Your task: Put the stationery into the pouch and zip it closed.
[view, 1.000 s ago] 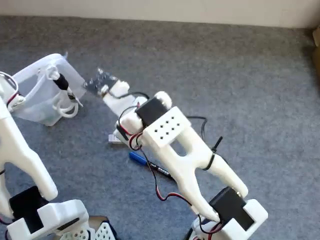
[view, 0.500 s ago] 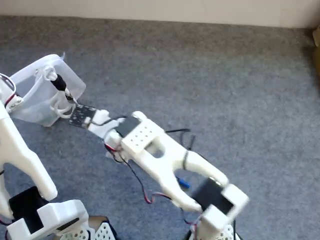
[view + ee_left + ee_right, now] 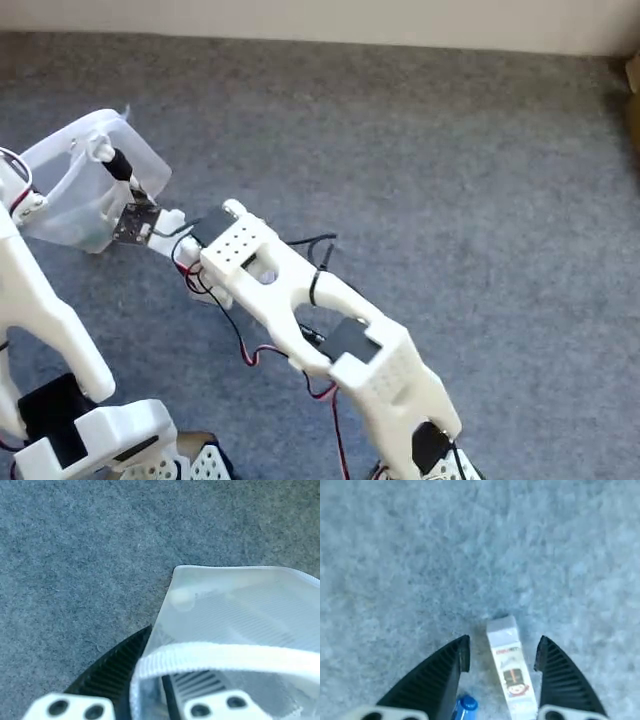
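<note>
The right arm has been swung from mid-frame leftward, so the right claw [image 3: 503, 645] is spread wide astride a small white boxed eraser [image 3: 512, 680] on grey carpet [image 3: 450, 150], seemingly ready for grasping, while the translucent plastic pouch [image 3: 75, 190], upper left, is clamped by the left claw [image 3: 117, 166].

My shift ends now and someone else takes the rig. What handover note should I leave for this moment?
Left gripper: jaws shut on the rim of the pouch.
Right gripper: jaws open, straddling the white eraser without gripping it.
The eraser and the blue pen lie side by side on the carpet.
Done: pouch held.
Left: grasp the eraser, then the pen, put both in the pouch, zip it closed.
</note>
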`<control>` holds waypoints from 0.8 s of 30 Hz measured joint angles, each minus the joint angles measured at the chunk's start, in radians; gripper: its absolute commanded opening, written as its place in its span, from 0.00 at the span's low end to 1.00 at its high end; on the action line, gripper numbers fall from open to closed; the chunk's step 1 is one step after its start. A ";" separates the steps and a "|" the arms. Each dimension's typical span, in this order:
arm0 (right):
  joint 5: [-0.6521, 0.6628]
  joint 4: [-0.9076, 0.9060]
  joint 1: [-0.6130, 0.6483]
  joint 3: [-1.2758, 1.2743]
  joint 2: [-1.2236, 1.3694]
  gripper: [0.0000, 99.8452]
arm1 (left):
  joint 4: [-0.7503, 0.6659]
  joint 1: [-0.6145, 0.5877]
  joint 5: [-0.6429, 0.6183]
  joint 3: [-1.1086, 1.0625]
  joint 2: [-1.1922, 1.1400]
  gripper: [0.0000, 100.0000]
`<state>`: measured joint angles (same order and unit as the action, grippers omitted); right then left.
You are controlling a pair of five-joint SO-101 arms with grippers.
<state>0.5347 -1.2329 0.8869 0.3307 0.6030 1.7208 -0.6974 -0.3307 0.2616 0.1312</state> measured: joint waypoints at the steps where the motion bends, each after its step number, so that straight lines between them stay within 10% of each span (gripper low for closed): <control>1: 0.000 0.000 0.000 0.003 0.017 0.21 | 0.000 0.000 0.000 0.000 0.000 0.01; 12: 0.005 0.005 -0.032 0.018 0.048 0.00 | 0.000 0.000 0.000 0.000 0.000 0.01; 24: -0.038 -0.129 -0.044 0.029 0.041 0.00 | 0.000 0.028 0.002 0.000 0.000 0.01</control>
<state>0.4964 -1.3617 0.8424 0.3598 0.6444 1.7208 -0.6697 -0.3291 0.2616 0.1312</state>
